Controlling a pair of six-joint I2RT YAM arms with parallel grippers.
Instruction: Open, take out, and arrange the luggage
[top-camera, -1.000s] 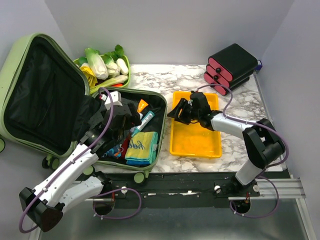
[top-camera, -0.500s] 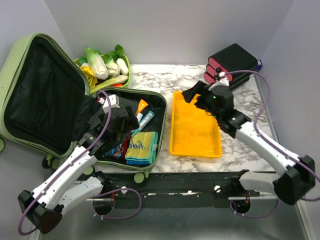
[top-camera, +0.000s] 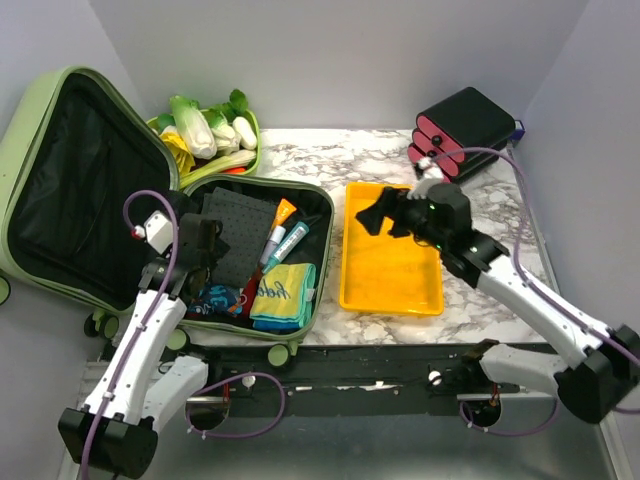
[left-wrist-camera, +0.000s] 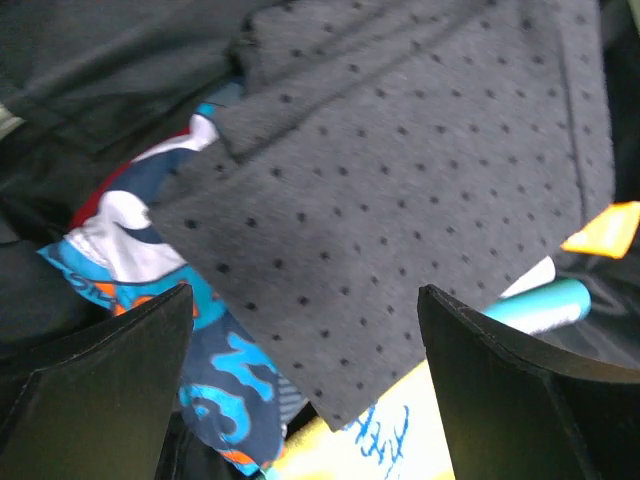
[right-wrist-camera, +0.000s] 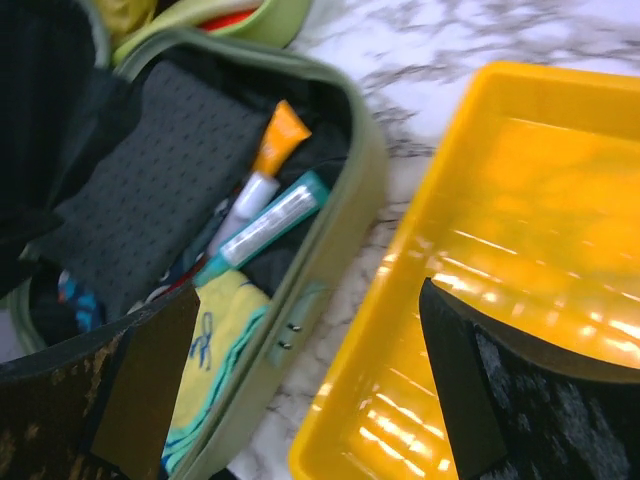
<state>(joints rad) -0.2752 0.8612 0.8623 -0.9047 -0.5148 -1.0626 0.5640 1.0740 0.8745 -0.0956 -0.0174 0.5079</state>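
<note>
Your luggage lies open at the left, yet the dotted grey cloth and tubes remain packed, the yellow tray holds nothing, and left gripper and right gripper gape empty, so unpacking lies ahead.

Blue lettering on the yellow towel
</note>
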